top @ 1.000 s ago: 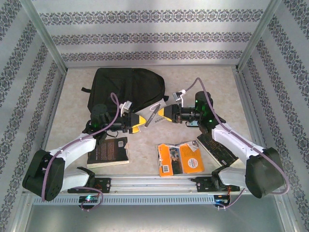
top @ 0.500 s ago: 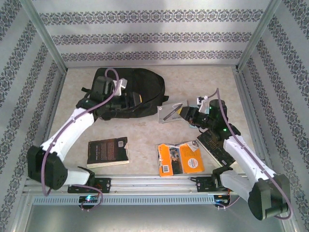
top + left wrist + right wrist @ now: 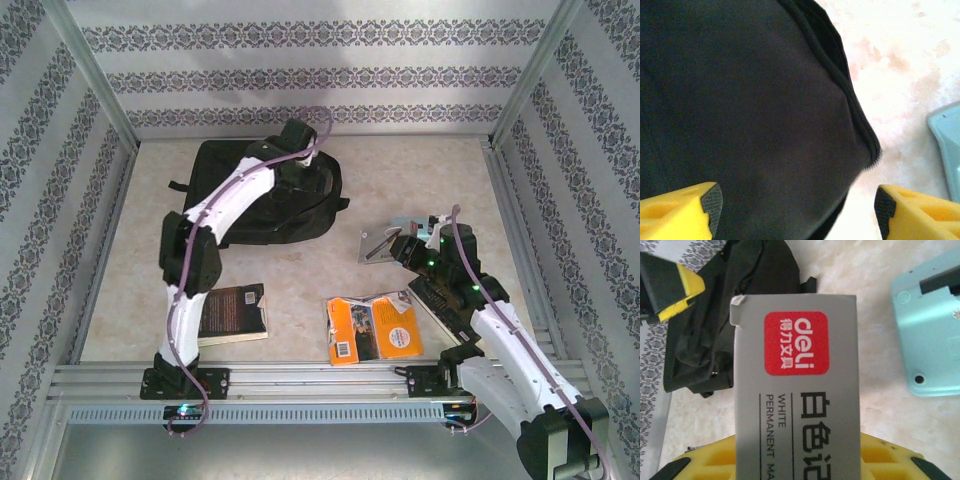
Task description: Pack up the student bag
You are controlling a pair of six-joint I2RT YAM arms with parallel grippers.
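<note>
I'm hovering the empty, wide-spread left gripper (image 3: 799, 206) over the backpack's (image 3: 225, 170) zipper (image 3: 840, 85) at the table's (image 3: 300, 280) far edge. The right gripper (image 3: 797, 465) is clamping a marker pack (image 3: 795, 390), ready for loading.

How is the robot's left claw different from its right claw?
The left gripper is wide open and empty; the right gripper is clamped on a grey marker pack. The left hangs over the student bag; the right over the table. Both have yellow fingers with black pads.
</note>
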